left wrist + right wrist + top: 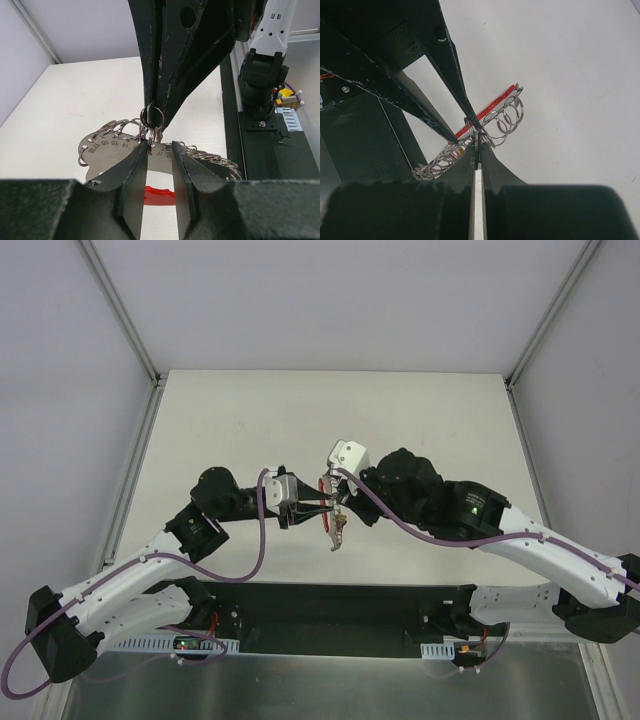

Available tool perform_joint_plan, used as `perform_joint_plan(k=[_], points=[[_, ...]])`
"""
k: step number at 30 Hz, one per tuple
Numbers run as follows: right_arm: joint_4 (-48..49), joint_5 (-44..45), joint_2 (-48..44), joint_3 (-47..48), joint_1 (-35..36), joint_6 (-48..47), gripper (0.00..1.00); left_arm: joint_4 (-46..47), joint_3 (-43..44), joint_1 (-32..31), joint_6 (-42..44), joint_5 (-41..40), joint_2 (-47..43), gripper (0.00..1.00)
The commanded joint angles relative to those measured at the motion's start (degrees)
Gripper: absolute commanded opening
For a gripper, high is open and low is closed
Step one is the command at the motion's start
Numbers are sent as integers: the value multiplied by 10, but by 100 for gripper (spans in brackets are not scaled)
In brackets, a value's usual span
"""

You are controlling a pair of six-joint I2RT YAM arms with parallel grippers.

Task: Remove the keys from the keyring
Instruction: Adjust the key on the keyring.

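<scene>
The keyring is a bunch of small metal rings (507,114) on a pale grey numbered tag (107,150) with a red plastic piece (159,194), held in the air between both arms. In the top view the red piece (324,492) shows, and the tag and its rings hang below it. My right gripper (479,145) is shut on one small ring (151,117). My left gripper (156,143) has its jaws a finger's width apart. Its fingertips (471,119) rest against the tag's face, and the tag, bare table and the red piece show between the pads.
Both arms meet over the near middle of the white table (330,410). The black base strip (330,605) runs along the near edge under them. The right arm's base (262,95) stands to the right of the left gripper.
</scene>
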Motion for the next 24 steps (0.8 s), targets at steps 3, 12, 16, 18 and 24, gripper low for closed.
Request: perform_joint_plan(k=[3,12,16,18,24], points=[[31,-13,-20,2,1,7,1,13,26,-4,16,19,-1,22],[30,-22,-18,2,1,4,1,-7,39,-4,25,7,3,0],[29,-22,-28,-11,1,8,1,24,32,-2,14,-5,-3,0],[31,-16,-33,-29,1,12,1,47,23,5,-7,12,-10,0],[50,-7,-60,-70,1,19,1,103,25,23,-70,71,-6,0]])
